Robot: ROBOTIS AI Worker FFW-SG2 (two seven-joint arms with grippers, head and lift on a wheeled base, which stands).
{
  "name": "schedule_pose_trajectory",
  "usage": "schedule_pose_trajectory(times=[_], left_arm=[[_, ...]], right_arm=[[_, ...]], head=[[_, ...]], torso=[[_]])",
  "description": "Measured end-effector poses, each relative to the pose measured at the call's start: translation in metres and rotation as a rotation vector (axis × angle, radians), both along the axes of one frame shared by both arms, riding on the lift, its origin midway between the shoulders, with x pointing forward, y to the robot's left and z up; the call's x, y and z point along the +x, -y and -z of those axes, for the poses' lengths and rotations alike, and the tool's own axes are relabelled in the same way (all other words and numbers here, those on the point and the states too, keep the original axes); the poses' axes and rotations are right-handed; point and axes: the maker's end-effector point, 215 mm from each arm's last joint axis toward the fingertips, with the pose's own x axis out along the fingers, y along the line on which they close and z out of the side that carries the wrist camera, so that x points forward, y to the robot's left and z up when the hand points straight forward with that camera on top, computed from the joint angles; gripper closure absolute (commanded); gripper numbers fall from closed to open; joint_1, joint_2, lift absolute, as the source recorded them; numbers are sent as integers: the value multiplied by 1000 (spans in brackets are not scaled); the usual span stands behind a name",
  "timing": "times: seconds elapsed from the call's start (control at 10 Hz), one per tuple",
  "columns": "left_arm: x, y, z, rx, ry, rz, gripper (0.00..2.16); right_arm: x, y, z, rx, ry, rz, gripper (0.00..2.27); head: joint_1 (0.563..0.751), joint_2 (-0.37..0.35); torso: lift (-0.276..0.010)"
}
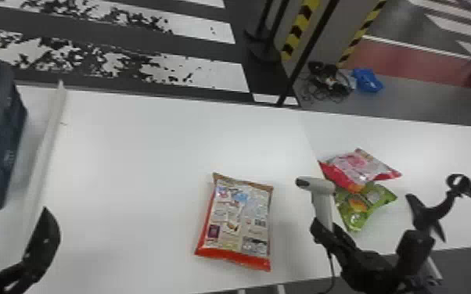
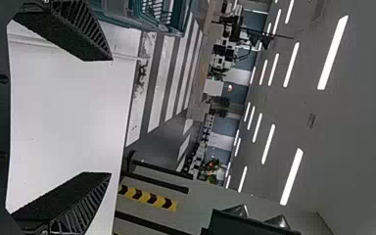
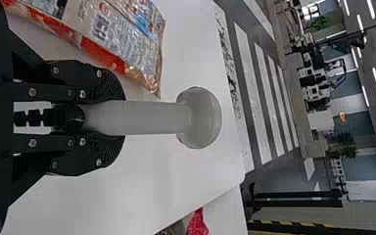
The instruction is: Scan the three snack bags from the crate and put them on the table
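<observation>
My right gripper [image 1: 326, 230] holds the white handheld scanner [image 1: 322, 195] upright over the table; in the right wrist view the gripper [image 3: 100, 117] is shut on the handle of the scanner [image 3: 147, 117]. Left of it, an orange-red snack bag [image 1: 236, 223] lies flat with its printed back and barcode facing up. Beyond the scanner, a pink snack bag [image 1: 360, 168] overlaps a green snack bag [image 1: 364, 203]. At the lower left is my left gripper [image 1: 39, 250]; in the left wrist view the gripper [image 2: 98, 117] stands open with nothing between its fingers.
The dark blue crate [image 1: 2, 156] stands at the far left, beside a raised white strip [image 1: 45, 148] on the table [image 1: 137, 156]. A black scanner stand [image 1: 430, 213] is at the right. The scanner's cable hangs down near the table's front edge.
</observation>
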Motion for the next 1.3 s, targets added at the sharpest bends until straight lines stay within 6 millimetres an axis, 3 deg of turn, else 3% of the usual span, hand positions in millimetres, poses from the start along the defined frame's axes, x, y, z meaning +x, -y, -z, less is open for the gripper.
schedule_pose_trajectory(times=[0.2, 0.5, 0.6, 0.7, 0.8, 1.0, 1.2, 1.3], left_arm=[[2, -3, 4, 2, -12, 3, 19], [4, -3, 7, 3, -20, 5, 19], [5, -2, 8, 2, -23, 7, 19], [6, -2, 9, 2, -25, 7, 19], [8, -2, 11, 3, -32, 9, 19], [10, -2, 12, 4, -34, 10, 19], [12, -2, 13, 5, -37, 9, 19], [13, -2, 13, 4, -37, 9, 19]], right_arm=[[18, 20, 21, -17, -49, 26, 2132], [45, 31, 58, -73, -137, 16, 2115], [49, 31, 63, -79, -154, 12, 1828], [51, 29, 65, -76, -158, 9, 414], [53, 27, 63, -74, -151, 9, -2], [56, 27, 45, -99, -121, 19, 56], [56, 17, -5, -87, -62, 0, 60], [47, -4, -22, -20, -96, -61, 60]], head=[[695, -350], [695, -350], [695, -350], [695, -350], [695, -350], [695, -350], [695, -350], [695, -341]], torso=[[-94], [-94], [-94], [-94], [-94], [-94], [-94], [-94]])
